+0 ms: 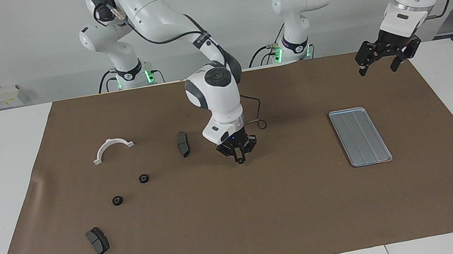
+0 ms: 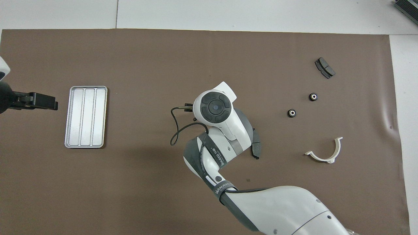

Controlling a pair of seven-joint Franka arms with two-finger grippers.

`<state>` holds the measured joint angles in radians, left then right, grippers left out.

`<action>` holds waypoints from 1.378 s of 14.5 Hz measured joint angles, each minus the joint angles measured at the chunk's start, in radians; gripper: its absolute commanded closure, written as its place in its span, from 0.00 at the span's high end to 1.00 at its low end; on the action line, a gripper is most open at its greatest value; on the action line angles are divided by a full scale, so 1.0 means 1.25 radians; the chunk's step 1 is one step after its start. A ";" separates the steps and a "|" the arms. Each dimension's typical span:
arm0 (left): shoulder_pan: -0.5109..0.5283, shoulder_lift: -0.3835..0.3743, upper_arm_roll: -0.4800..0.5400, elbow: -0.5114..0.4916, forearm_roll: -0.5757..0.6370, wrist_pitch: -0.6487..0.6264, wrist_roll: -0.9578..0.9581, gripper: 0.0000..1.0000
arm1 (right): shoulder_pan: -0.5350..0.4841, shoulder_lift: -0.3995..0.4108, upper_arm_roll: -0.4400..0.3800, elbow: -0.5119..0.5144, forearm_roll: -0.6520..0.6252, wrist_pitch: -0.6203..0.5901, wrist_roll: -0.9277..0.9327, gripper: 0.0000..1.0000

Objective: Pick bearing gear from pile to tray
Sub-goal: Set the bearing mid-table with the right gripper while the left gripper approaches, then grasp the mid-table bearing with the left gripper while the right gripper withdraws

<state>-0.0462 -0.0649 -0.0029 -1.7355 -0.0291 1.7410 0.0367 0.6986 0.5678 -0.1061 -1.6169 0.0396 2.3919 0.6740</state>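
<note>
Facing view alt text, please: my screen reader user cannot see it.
The right gripper, shut, hangs above the brown mat between a brake pad and the empty silver tray. Two small black gears, a white half-ring bracket and another pad lie toward the right arm's end; the open left gripper waits near the tray.
</note>
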 measured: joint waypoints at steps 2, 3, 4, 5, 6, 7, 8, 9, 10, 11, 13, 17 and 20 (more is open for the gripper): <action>-0.034 0.001 -0.003 -0.005 0.000 0.010 -0.016 1.00 | 0.001 0.015 -0.001 0.002 0.000 0.020 0.000 0.05; -0.055 0.003 -0.003 -0.013 0.000 0.020 -0.029 1.00 | 0.001 0.018 -0.004 0.002 0.000 0.020 0.000 0.13; -0.076 0.009 -0.003 -0.022 0.000 0.037 -0.046 1.00 | 0.001 0.019 -0.005 0.002 0.000 0.020 0.000 0.46; -0.100 0.020 -0.004 -0.030 0.000 0.056 -0.066 1.00 | 0.001 0.019 -0.005 0.002 0.000 0.020 0.000 0.99; -0.121 0.033 -0.005 -0.036 0.000 0.075 -0.086 1.00 | 0.001 0.019 -0.005 0.002 0.000 0.020 0.000 1.00; -0.142 0.049 -0.005 -0.039 0.000 0.094 -0.109 1.00 | 0.001 0.019 -0.006 0.003 -0.003 0.020 0.000 1.00; -0.161 0.064 -0.005 -0.040 0.000 0.113 -0.131 1.00 | 0.001 0.019 -0.006 0.003 -0.009 0.020 0.000 1.00; -0.179 0.081 -0.005 -0.041 0.000 0.135 -0.151 1.00 | 0.001 0.019 -0.006 0.004 -0.017 0.020 0.000 1.00; -0.196 0.098 -0.005 -0.041 0.000 0.157 -0.170 1.00 | 0.000 0.019 -0.007 0.004 -0.021 0.020 0.000 1.00; -0.212 0.115 -0.005 -0.041 0.000 0.179 -0.192 1.00 | -0.001 0.018 -0.010 0.005 -0.021 0.019 0.000 1.00; -0.244 0.150 -0.005 -0.042 0.011 0.231 -0.241 1.00 | -0.020 0.004 -0.022 0.008 -0.024 0.004 -0.001 1.00; -0.282 0.194 -0.004 -0.039 0.015 0.287 -0.299 1.00 | -0.168 -0.095 -0.027 -0.025 -0.029 -0.056 -0.192 1.00; -0.346 0.269 -0.005 -0.004 0.046 0.314 -0.409 1.00 | -0.287 -0.149 -0.027 -0.059 -0.029 -0.109 -0.371 1.00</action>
<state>-0.4783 0.2710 -0.0090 -1.7402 0.0279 2.1337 -0.4742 0.3400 0.3810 -0.1401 -1.6910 0.0038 2.2558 0.2105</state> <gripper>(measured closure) 0.000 0.000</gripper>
